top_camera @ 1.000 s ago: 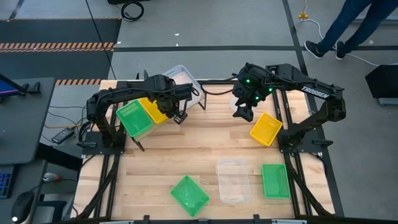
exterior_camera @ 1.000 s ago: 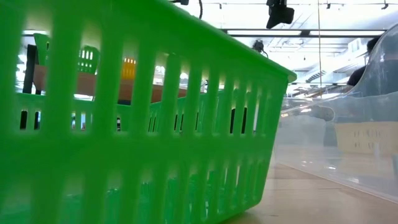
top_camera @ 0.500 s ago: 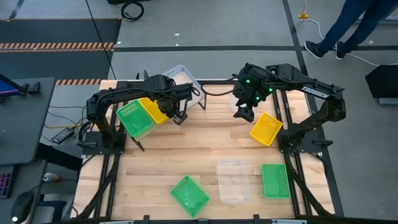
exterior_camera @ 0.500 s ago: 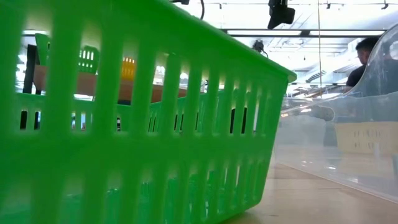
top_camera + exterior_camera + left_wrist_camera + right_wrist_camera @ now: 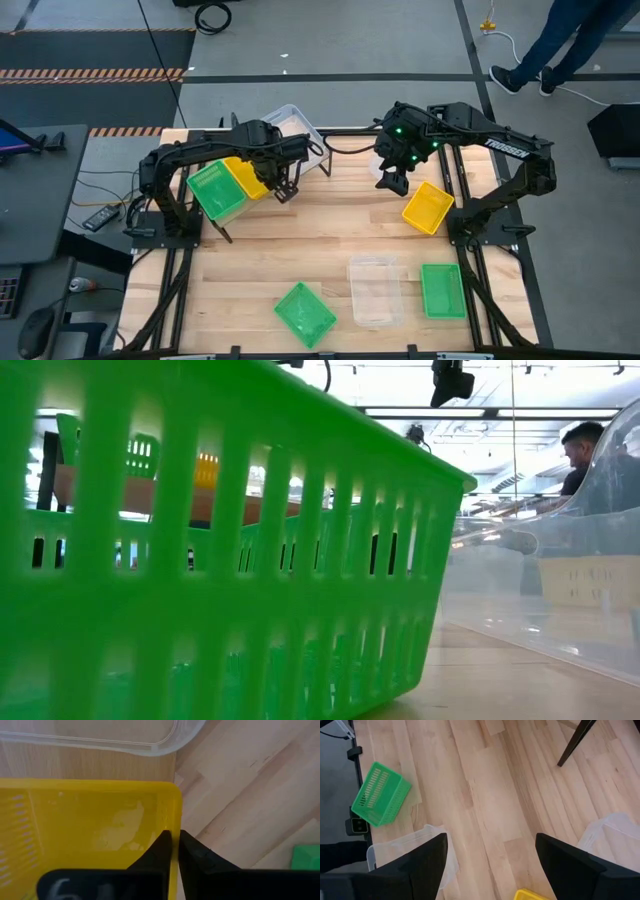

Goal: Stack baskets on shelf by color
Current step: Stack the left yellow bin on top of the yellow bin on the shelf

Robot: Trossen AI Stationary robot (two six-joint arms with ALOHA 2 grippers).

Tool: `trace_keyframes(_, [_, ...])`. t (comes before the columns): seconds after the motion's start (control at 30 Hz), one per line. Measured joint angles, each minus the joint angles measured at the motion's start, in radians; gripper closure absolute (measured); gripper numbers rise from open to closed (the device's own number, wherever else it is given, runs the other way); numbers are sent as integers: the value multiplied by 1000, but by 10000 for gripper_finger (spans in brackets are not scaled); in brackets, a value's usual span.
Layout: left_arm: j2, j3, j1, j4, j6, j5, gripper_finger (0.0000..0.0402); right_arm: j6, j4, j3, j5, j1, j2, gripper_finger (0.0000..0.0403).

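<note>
A green basket (image 5: 215,190), a yellow basket (image 5: 245,178) and a clear basket (image 5: 297,130) sit on the slanted shelf (image 5: 90,767) at the table's far left. My left gripper (image 5: 284,187) is shut on the yellow one (image 5: 90,825). My right gripper (image 5: 392,181) hovers open above the far middle of the table, touching nothing; beside it lie a clear basket (image 5: 612,832) and a second yellow basket (image 5: 428,206). Near the front edge rest two green baskets (image 5: 305,313) (image 5: 442,290) and a clear one (image 5: 373,290), bottoms on the table. My left gripper (image 5: 173,837) pinches the yellow basket's side wall (image 5: 175,820) close to a corner, one finger inside the basket and one outside. The fingers come over the rim from the table's right side. The basket lies on the shelf, next to the green one.
The shelf's black frame leg (image 5: 222,232) stands at the table's left. In the low view a green basket (image 5: 200,560) fills the foreground with a clear one (image 5: 560,580) to its right. Bare wood lies in the table's middle (image 5: 330,230). A person (image 5: 560,40) stands beyond the far edge.
Both arms and all baskets hold still. In the low view a person's head has come into sight in the room behind the table.
</note>
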State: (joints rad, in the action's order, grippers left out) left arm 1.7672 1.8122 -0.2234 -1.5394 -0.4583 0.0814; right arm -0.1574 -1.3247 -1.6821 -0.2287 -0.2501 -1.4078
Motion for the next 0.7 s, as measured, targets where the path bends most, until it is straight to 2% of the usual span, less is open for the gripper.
trace_keyframes(0.57, [0,0,0,0,52,0,382,-52,6,0,3,0,0,96])
trace_keyframes(0.7, [0,0,0,0,52,1,372,-61,6,0,3,0,0,96])
